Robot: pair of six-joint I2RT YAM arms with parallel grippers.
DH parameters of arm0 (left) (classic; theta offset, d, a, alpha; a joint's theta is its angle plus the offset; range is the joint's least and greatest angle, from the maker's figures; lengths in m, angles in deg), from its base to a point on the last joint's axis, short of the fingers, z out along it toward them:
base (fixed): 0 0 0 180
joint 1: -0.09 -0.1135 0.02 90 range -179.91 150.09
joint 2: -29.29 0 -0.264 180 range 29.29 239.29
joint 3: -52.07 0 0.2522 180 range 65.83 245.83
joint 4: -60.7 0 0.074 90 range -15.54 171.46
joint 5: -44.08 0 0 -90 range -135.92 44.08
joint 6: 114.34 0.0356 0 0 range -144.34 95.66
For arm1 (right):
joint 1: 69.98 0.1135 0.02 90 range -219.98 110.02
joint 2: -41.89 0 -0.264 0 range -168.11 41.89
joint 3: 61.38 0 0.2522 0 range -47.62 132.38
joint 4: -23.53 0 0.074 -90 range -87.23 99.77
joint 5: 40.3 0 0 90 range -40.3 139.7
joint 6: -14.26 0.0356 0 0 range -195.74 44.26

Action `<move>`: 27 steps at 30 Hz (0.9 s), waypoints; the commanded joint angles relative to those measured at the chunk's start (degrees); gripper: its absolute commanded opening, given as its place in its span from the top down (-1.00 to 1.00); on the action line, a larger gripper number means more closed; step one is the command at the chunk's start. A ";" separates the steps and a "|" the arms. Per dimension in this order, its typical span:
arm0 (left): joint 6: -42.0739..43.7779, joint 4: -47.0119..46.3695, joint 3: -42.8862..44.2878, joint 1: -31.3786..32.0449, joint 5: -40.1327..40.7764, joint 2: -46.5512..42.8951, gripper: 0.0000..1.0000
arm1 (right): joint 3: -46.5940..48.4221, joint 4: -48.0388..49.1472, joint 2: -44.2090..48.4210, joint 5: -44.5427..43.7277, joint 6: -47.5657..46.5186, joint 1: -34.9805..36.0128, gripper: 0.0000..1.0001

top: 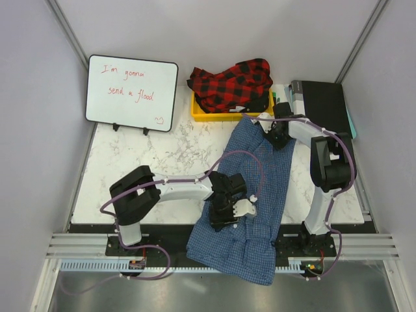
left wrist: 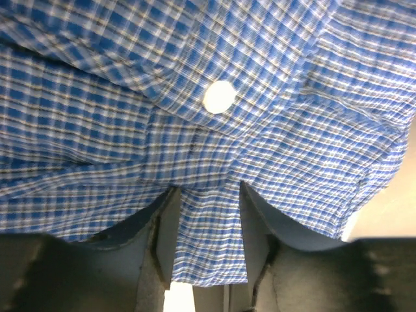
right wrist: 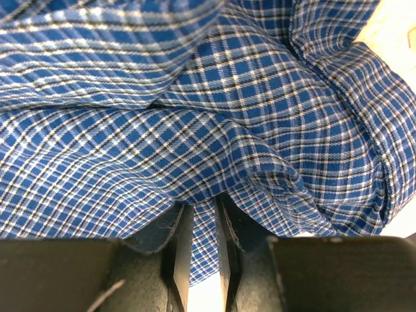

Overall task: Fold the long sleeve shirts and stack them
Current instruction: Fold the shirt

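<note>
The blue fine-check shirt (top: 260,195) lies lengthwise on the marble table, its near end hanging over the front edge. My left gripper (top: 223,221) is at the shirt's left edge. In the left wrist view my left gripper (left wrist: 208,240) is open over the blue shirt (left wrist: 273,130), with a white button above. My right gripper (top: 261,123) is at the shirt's far end. In the right wrist view my right gripper (right wrist: 205,240) is shut on a thin fold of the blue shirt (right wrist: 162,149). The red-and-black plaid shirt (top: 232,83) lies crumpled in a yellow bin.
The yellow bin (top: 201,117) stands at the back centre. A small whiteboard (top: 132,91) with red writing stands at the back left. A black box (top: 322,104) sits at the back right. White marble tabletop (top: 149,162) shows left of the shirt.
</note>
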 commanded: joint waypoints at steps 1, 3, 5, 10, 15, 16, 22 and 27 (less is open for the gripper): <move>-1.70 -1.47 -3.71 0.61 -5.62 -7.04 -0.03 | -1.09 1.14 3.88 3.50 -2.75 -0.84 0.46; 0.31 -1.03 -8.00 0.17 -6.76 -16.83 -0.19 | -3.64 -1.31 9.34 8.32 -4.32 -1.10 0.42; 1.54 -0.59 -11.44 -0.18 -6.76 -23.72 -0.35 | -5.22 -2.81 18.13 9.75 -3.46 -1.37 0.35; 5.84 0.20 -12.69 -4.30 -6.85 -43.48 -0.99 | -2.08 -8.96 32.80 20.72 -0.30 -1.63 -0.20; 5.09 -11.46 -16.01 -10.20 -8.01 -56.62 -0.99 | -3.64 -1.17 42.41 38.99 8.74 -1.63 -0.96; 3.15 -14.10 -16.99 -10.21 -6.86 -57.33 -0.99 | -5.83 1.90 45.03 44.50 11.46 -1.55 -0.96; 10.57 -11.87 -16.39 -10.21 -14.75 -54.00 -0.99 | -3.21 -11.02 47.16 45.53 -1.56 8.26 -0.96; 26.50 -6.57 -26.21 -11.43 -21.52 -62.30 -0.66 | -17.25 -32.24 58.90 45.44 -27.04 17.68 -0.75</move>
